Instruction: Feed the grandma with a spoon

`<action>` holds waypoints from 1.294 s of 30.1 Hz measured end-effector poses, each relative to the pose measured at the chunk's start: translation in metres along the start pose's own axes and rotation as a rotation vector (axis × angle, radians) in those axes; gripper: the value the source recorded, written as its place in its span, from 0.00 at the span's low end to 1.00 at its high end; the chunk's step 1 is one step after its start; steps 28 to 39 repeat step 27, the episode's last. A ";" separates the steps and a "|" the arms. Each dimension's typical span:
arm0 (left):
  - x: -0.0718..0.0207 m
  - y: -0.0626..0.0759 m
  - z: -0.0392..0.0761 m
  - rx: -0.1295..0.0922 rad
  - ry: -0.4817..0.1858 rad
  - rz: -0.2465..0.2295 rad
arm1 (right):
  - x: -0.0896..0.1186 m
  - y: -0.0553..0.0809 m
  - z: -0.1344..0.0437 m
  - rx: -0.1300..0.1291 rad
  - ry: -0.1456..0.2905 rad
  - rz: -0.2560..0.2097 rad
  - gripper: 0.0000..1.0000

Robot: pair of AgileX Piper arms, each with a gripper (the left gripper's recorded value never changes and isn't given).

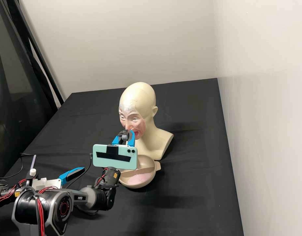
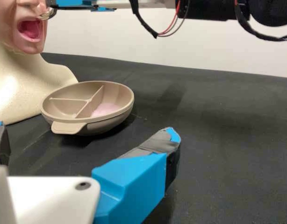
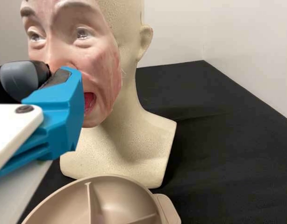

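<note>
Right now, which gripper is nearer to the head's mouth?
Right. The right gripper holds the spoon at the mouth; the left gripper sits low, short of the bowl.

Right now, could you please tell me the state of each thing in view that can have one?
Mannequin head: upright on the bench, mouth open.
Spoon: held by its grey handle, tip at the mouth.
Right gripper: fingers shut on the spoon.
Left gripper: fingers open, empty, low over the bench.
Divided bowl: upright beside the head's base, pink food in one compartment.
</note>
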 end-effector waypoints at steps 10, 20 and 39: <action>0.0000 0.000 0.000 -0.003 0.004 0.001 | -0.007 -0.004 0.006 0.026 0.007 0.007 0.00; -0.0002 -0.001 0.003 0.031 0.055 0.018 | -0.007 -0.004 0.005 0.026 0.020 0.017 0.00; -0.0082 0.003 0.006 -0.034 0.018 0.149 | -0.007 -0.004 0.005 0.026 0.020 0.017 0.00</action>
